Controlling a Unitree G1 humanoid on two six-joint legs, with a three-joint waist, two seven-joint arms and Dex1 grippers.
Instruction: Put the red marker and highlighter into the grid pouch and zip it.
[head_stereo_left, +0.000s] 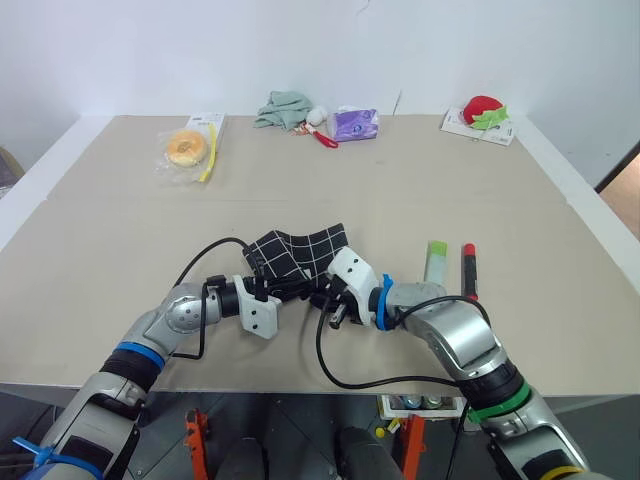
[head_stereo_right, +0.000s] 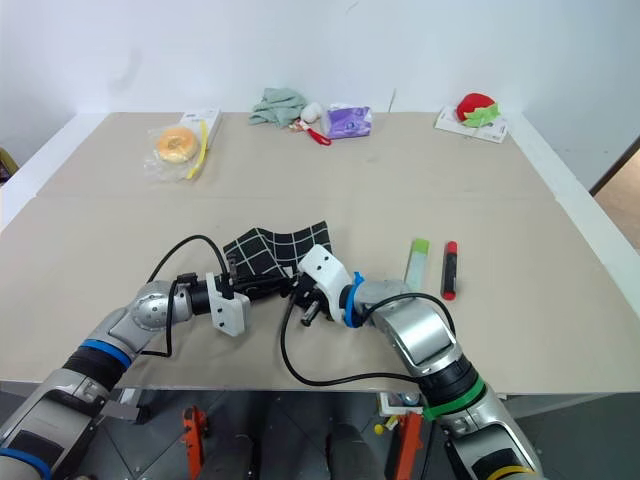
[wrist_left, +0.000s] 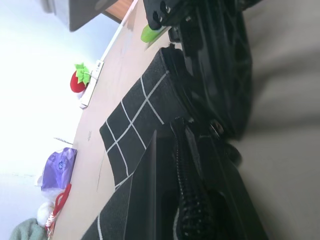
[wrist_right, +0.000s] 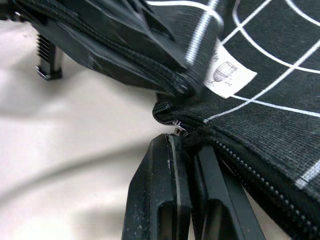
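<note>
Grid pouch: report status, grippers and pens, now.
Left gripper and right gripper both shut on grid pouch at its zipper edge. Red marker and highlighter lie outside on table. Nothing blocking.

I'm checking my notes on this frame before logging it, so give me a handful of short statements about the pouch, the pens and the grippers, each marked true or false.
1. Both grippers, left gripper and right gripper, are shut on the grid pouch. True.
2. The red marker is inside the pouch. False: it lies on the table.
3. The highlighter lies right beside the marker. True.
4. The pouch sits at the table's far edge. False: it is near the front edge.
5. The strawberry toy sits at the far right. True.
</note>
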